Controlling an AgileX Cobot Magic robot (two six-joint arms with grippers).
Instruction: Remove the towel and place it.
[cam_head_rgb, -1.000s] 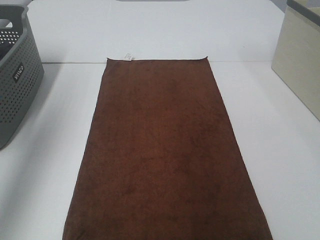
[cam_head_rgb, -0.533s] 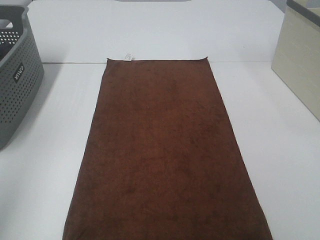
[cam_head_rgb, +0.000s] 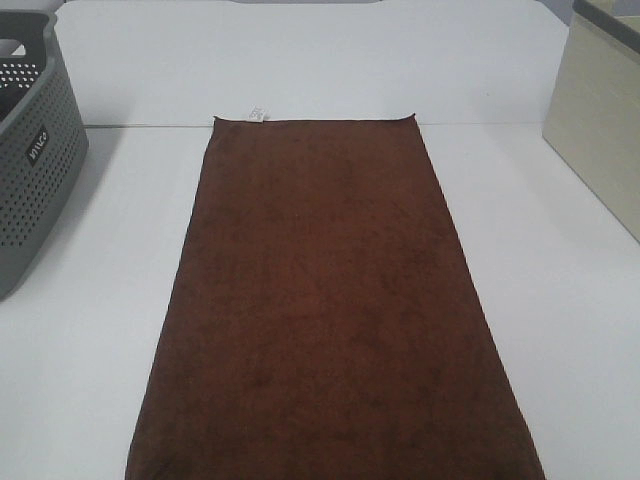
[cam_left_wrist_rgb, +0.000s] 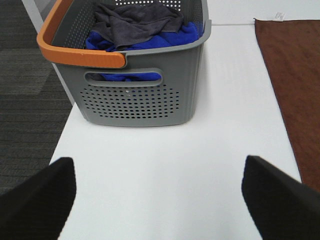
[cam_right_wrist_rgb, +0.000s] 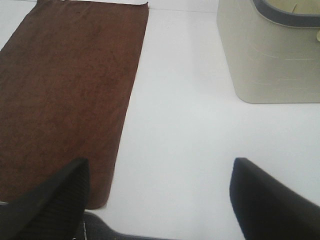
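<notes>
The dark brown towel (cam_head_rgb: 330, 310) lies spread flat down the middle of the white table (cam_head_rgb: 80, 350), with a small white label (cam_head_rgb: 256, 113) at its far left corner. Neither gripper shows in the high view. In the left wrist view my left gripper (cam_left_wrist_rgb: 160, 200) stands open and empty above bare table, the towel's edge (cam_left_wrist_rgb: 295, 85) off to one side and the grey basket (cam_left_wrist_rgb: 145, 95) ahead. My right gripper (cam_right_wrist_rgb: 160, 200) is open and empty too, above the table beside the towel's near corner (cam_right_wrist_rgb: 65, 100).
The grey basket (cam_head_rgb: 30, 160) at the left edge has an orange handle (cam_left_wrist_rgb: 75, 52) and holds blue and grey cloths (cam_left_wrist_rgb: 140, 27). A beige bin (cam_head_rgb: 600, 120) stands at the right edge, also the beige bin (cam_right_wrist_rgb: 270, 55). Dark floor (cam_left_wrist_rgb: 25, 100) lies past the table's left side.
</notes>
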